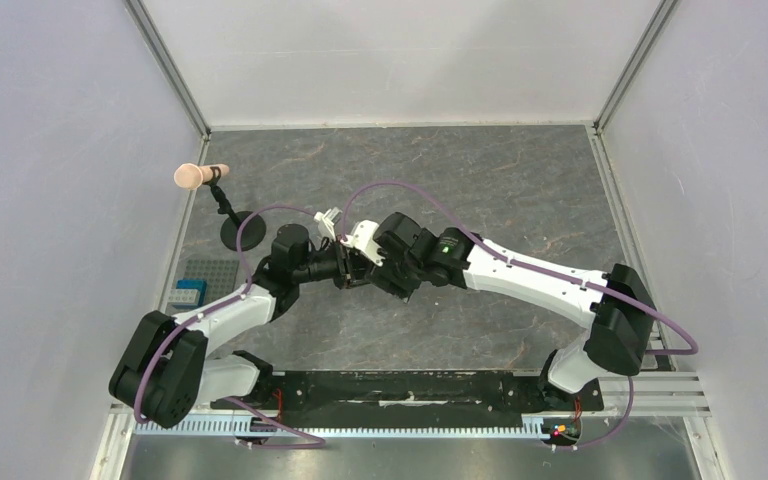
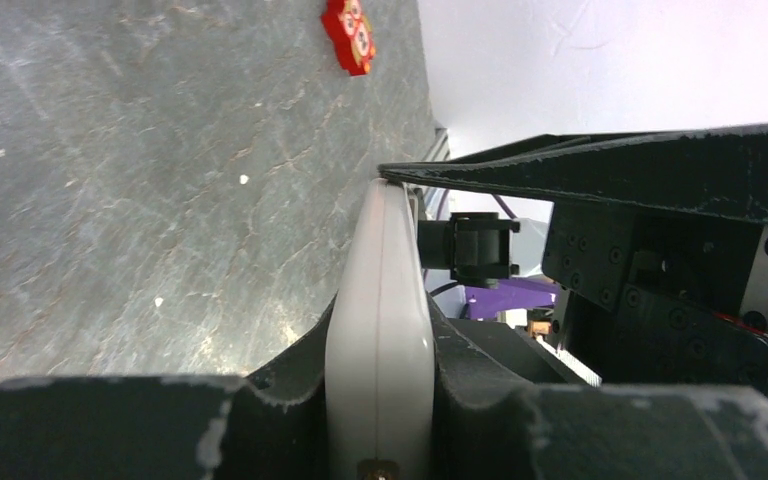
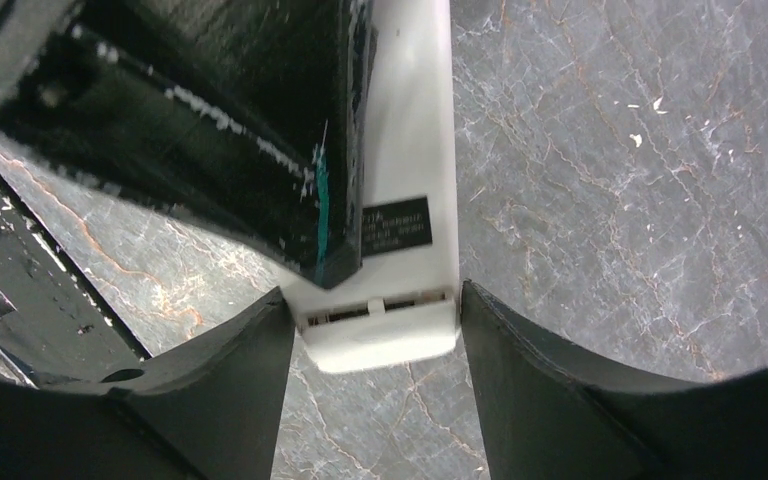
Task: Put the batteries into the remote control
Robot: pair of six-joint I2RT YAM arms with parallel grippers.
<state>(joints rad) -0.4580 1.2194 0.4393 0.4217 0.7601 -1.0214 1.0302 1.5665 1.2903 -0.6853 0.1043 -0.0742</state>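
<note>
The remote control [image 2: 380, 330] is white and held edge-on above the table; in the top view it [image 1: 360, 238] sits between both arms at the table's middle. My left gripper [image 2: 380, 420] is shut on it, a black finger [image 2: 260, 420] pressed against each flat face. In the right wrist view the remote's plain white back [image 3: 410, 150] shows a small black label and a seam near its end. My right gripper [image 3: 375, 340] is part open around that end, its fingers [image 3: 230, 380] beside the two narrow sides. The two grippers meet in the top view [image 1: 355, 265]. No battery is plainly visible.
A red-orange owl-faced square [image 2: 350, 33] lies on the grey marbled table [image 1: 480, 190]. A microphone [image 1: 200, 176] on a black stand [image 1: 243, 230] is at the left. A grey pad with a blue item [image 1: 190, 292] lies by the left wall. Walls enclose three sides.
</note>
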